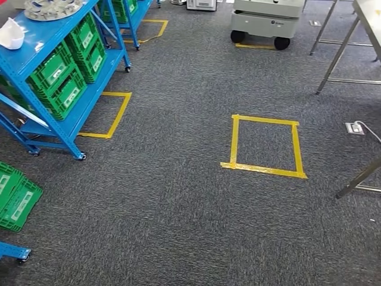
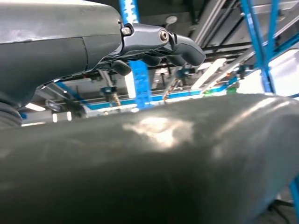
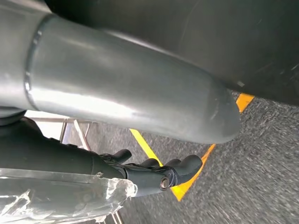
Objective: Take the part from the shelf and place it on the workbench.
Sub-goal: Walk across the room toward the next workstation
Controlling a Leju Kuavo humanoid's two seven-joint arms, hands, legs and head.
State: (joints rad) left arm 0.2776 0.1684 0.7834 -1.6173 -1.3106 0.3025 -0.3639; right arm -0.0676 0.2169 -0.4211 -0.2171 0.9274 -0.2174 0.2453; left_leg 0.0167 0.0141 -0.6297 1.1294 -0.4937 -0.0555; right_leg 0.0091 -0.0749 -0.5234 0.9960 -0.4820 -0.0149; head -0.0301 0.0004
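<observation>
Crinkled clear plastic wrap [image 3: 60, 198] lies on my right hand [image 3: 155, 175], which hangs empty above the grey carpet beside a yellow tape line [image 3: 187, 184]. My left hand [image 2: 155, 44] hangs with its fingers loosely stretched and nothing in them, in front of blue shelf posts [image 2: 139, 79]. The blue shelf [image 1: 27, 56] stands at the left of the head view, with a white item [image 1: 11, 33] and a grey round tray [image 1: 52, 7] on top. The workbench corner [image 1: 371, 15] shows at the far right.
Green crates [image 1: 67, 71] fill the shelf; another green crate [image 1: 15, 196] sits low on the left. A yellow tape square [image 1: 265, 146] marks the carpet ahead. Workbench legs [image 1: 337, 53] slant at the right, near a floor socket [image 1: 354, 127]. A grey wheeled cart [image 1: 265, 21] stands at the back.
</observation>
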